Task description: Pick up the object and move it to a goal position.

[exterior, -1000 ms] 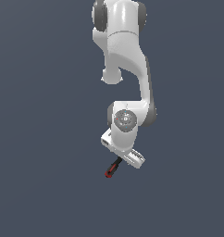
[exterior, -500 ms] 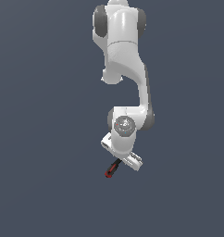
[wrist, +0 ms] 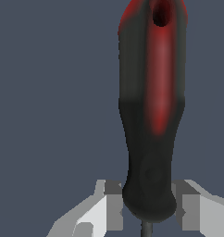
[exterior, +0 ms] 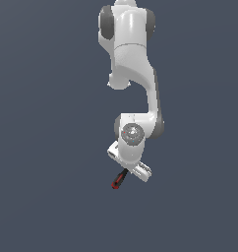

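Exterior view: white glossy Panda arm (exterior: 133,74) hangs down over the flat grey bench (exterior: 42,147). The white claw (exterior: 133,170) sits low, and the small screwdriver with red-and-black handle (exterior: 119,179) pokes out from under it toward the exterior view's left, tilted. I can't tell from here whether it's lifted or touching the bench. No goal marker visible in either view.

Wrist view: the handle (wrist: 151,115) fills the frame, its narrow black collar end between the two pale grey fingers (wrist: 109,203). Jaws stand narrowly apart, closed to about the collar's width on both sides. I judge it gripped, though contact isn't fully clear. The thin dark metal shaft (wrist: 142,229) is just visible below the collar.

Handle is smooth, rounded and matte, red panels on black, with a hole near the butt.

For this step: the grip is near the collar, so the long handle overhangs. I'd keep squeeze firm and move slowly to stop it pivoting.
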### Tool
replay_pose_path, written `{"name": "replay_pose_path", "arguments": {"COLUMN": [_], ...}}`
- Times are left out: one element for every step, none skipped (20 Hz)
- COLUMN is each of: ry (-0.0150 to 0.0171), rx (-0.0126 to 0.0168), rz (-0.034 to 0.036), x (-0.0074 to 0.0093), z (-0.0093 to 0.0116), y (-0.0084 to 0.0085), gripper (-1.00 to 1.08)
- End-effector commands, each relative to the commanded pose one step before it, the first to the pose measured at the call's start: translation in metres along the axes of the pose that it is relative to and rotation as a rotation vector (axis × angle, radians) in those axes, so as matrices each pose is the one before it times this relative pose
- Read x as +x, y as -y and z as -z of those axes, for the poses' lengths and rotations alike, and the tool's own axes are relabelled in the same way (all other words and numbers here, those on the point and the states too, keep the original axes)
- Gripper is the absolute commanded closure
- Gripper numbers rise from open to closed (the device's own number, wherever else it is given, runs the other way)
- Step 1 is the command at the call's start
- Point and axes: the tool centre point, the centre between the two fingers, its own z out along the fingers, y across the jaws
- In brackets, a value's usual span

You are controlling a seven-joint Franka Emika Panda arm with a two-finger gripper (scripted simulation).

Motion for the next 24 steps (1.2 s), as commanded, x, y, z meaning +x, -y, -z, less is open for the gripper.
{"name": "replay_pose_path", "arguments": {"ry": [-0.00041, 0.0, 0.0, 0.0, 0.0, 0.0, 0.0, 0.0, 0.0, 0.0, 0.0, 0.0, 0.0, 0.0, 0.0, 0.0, 0.0, 0.0, 0.0, 0.0, 0.0, 0.0, 0.0, 0.0], "rx": [0.00028, 0.0, 0.0, 0.0, 0.0, 0.0, 0.0, 0.0, 0.0, 0.0, 0.0, 0.0, 0.0, 0.0, 0.0, 0.0, 0.0, 0.0, 0.0, 0.0, 0.0, 0.0, 0.0, 0.0], "rz": [-0.00012, 0.0, 0.0, 0.0, 0.0, 0.0, 0.0, 0.0, 0.0, 0.0, 0.0, 0.0, 0.0, 0.0, 0.0, 0.0, 0.0, 0.0, 0.0, 0.0, 0.0, 0.0, 0.0, 0.0], "x": [-0.00005, -0.00051, -0.00085, -0.00119, -0.00155, -0.0019, -0.00227, -0.00265, -0.00304, -0.00345, -0.00387, -0.00431, -0.00478, -0.00527, -0.00579, -0.00634, -0.00693, -0.00756, -0.00824, -0.00892, -0.00929, -0.0096, -0.00957, -0.00941], "z": [0.00033, 0.00012, 0.00019, 0.00027, 0.00035, 0.00043, 0.00052, 0.0006, 0.00069, 0.00078, 0.00088, 0.00098, 0.00109, 0.0012, 0.00131, 0.00144, 0.00158, 0.00172, 0.00188, 0.00203, 0.00212, 0.00219, 0.00219, 0.00216], "y": [0.0, 0.00008, 0.00013, 0.00018, 0.00024, 0.0003, 0.00035, 0.00041, 0.00048, 0.00054, 0.00061, 0.00068, 0.00076, 0.00084, 0.00093, 0.00103, 0.00113, 0.00125, 0.00137, 0.0015, 0.00158, 0.00165, 0.00167, 0.00168], "gripper": [1.08, 1.08, 1.08, 1.08, 1.08, 1.08, 1.08, 1.08, 1.08, 1.08, 1.08, 1.08, 1.08, 1.08, 1.08, 1.08, 1.08, 1.08, 1.08, 1.08, 1.08, 1.08, 1.08, 1.08]}}
